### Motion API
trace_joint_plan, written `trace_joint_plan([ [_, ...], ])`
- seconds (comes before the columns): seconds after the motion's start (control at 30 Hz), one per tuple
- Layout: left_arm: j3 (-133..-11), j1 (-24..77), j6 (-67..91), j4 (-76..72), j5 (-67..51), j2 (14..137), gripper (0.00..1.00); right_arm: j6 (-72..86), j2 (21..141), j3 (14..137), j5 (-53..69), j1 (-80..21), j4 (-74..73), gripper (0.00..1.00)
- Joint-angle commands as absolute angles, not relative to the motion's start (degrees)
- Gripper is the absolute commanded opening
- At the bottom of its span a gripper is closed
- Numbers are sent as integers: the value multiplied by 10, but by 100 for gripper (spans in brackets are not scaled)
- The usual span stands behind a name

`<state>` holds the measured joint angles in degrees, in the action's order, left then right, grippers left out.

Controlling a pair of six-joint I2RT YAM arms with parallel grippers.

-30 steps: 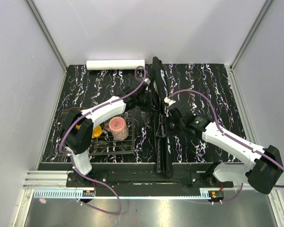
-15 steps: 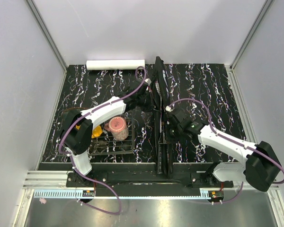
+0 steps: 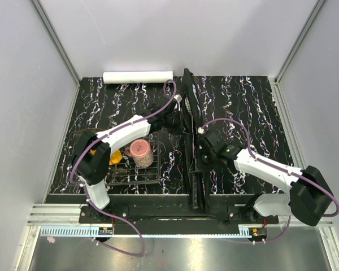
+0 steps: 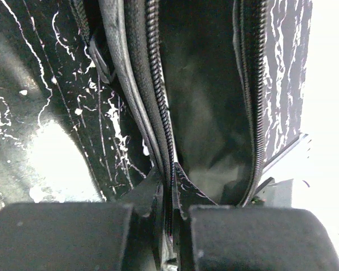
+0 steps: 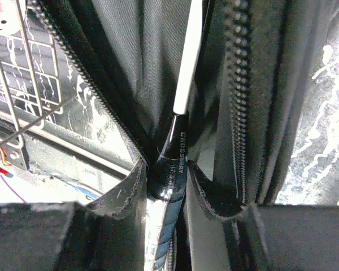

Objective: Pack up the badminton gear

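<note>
The long black bag (image 3: 191, 141) lies unzipped down the middle of the table. My left gripper (image 3: 177, 115) is shut on its left zipper edge (image 4: 158, 113); in the left wrist view the gripper (image 4: 170, 197) pinches the zipper, with the dark bag interior (image 4: 209, 101) beyond. My right gripper (image 3: 199, 154) is over the bag's middle. In the right wrist view the gripper (image 5: 168, 172) is shut on a racket's black "CROSSWAY" handle cone (image 5: 174, 155), whose white shaft (image 5: 190, 51) runs into the bag. The white tube (image 3: 138, 77) lies at the back edge. No shuttlecocks show.
A wire rack (image 3: 137, 169) left of the bag holds the pink cup (image 3: 140, 151), with the yellow-black object (image 3: 116, 157) beside it. The rack's wires (image 5: 22, 68) show close to the bag's left side. Grey walls enclose the table.
My right gripper has moved nearer and lower along the bag, and has just closed on the racket handle in the opening. The left gripper has stayed on the zipper edge.
</note>
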<state>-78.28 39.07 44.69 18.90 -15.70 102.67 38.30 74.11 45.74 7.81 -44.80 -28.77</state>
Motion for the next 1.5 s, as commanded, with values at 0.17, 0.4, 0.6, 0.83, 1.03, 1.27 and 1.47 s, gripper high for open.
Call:
trace_joint_plan([
  [0.17, -847, 394, 292, 285, -164, 1009, 0, 323, 686, 493, 92, -453, -352, 27],
  [0.4, -861, 393, 270, 308, -170, 1015, 0, 315, 675, 507, 114, -450, -366, 14],
  [0.6, -858, 390, 254, 315, -163, 1011, 0, 292, 668, 493, 105, -448, -365, 27],
  [0.83, -845, 390, 265, 294, -192, 1005, 0, 299, 651, 454, 138, -448, -313, 30],
  [1.03, -837, 388, 296, 267, -219, 1004, 0, 318, 654, 417, 151, -448, -287, 50],
  [1.27, -831, 387, 343, 252, -200, 999, 0, 357, 606, 386, 174, -449, -272, 49],
  [1.47, -839, 387, 335, 266, -192, 1007, 0, 367, 581, 386, 193, -449, -293, 40],
])
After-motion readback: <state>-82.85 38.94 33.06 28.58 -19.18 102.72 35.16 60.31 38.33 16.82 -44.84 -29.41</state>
